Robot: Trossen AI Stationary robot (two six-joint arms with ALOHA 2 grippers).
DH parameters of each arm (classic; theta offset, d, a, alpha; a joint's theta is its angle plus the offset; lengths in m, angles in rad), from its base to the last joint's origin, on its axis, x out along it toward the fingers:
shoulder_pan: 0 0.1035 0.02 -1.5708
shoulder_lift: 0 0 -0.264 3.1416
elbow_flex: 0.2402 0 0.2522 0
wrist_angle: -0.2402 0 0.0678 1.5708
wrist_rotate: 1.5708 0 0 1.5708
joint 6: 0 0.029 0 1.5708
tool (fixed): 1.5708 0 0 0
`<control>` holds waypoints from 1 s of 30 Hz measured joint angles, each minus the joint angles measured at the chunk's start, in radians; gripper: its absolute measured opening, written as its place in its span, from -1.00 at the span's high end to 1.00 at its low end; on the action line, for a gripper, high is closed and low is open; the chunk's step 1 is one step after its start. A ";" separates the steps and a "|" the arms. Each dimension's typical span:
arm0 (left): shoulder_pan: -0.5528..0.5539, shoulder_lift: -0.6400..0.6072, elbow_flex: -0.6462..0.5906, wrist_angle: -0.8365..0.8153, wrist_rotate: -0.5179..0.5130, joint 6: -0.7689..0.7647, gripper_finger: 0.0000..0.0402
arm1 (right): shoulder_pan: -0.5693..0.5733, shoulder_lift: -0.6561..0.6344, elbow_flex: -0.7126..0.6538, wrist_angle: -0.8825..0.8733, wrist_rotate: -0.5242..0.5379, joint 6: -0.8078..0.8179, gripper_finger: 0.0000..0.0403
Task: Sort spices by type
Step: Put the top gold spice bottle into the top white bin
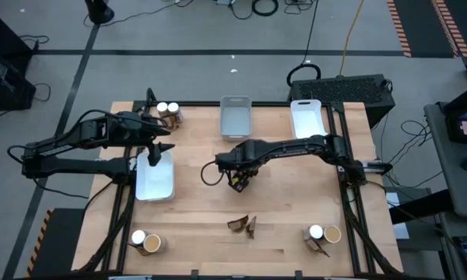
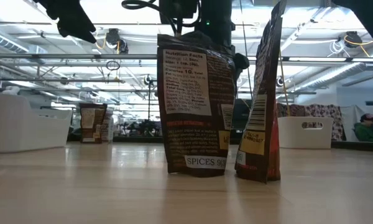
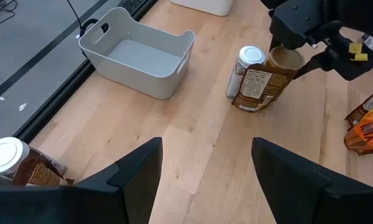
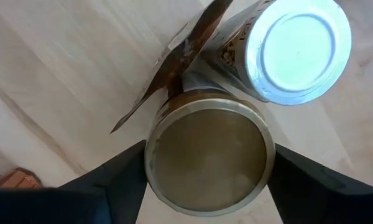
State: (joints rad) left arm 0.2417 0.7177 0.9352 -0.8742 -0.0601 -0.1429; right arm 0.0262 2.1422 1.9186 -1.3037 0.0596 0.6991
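Note:
At the table's middle a round tan-topped tub (image 4: 208, 158) stands close beside a white-capped jar (image 4: 298, 46) and a flat brown packet (image 4: 174, 62). My right gripper (image 1: 237, 183) points down over the tub, one finger on either side of it. The left wrist view shows the same jar (image 3: 245, 68), packet (image 3: 261, 87) and tub (image 3: 287, 59) under that gripper. My left gripper (image 3: 205, 180) hangs open over the white tray (image 1: 156, 183) at the left, nothing between its fingers. Other spices stand in small groups at far left (image 1: 168, 113), near left (image 1: 145, 243), near middle (image 1: 245, 225) and near right (image 1: 321, 235). My right gripper is closing on the tub's round side wall (image 4: 150, 163) with its two fingers, one on each opposite side just under the rim. The fingers (image 4: 115, 183) come from above, pointing down. The tub stands upright on the table, against the packet.
A grey tray (image 1: 235, 118) and a white tray (image 1: 307, 118) stand at the far edge. Two upright packets (image 2: 193, 106) fill the low view's foreground. Bare wood lies between the groups. A person (image 2: 363, 127) sits in the room beyond.

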 joint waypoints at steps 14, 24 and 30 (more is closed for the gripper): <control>0.000 0.000 0.000 0.000 0.000 -0.001 -0.26 | -0.006 -0.034 0.000 -0.084 -0.010 -0.008 -0.27; 0.001 0.000 0.000 0.000 -0.011 0.044 -0.26 | -0.057 -0.199 0.000 -0.215 -0.007 -0.027 -0.26; 0.001 0.000 0.000 0.013 -0.027 0.079 -0.26 | -0.164 -0.344 0.000 -0.269 0.077 -0.034 -0.26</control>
State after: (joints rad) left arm 0.2428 0.7177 0.9352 -0.8608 -0.0870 -0.0639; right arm -0.1376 1.7981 1.9186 -1.5728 0.1369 0.6650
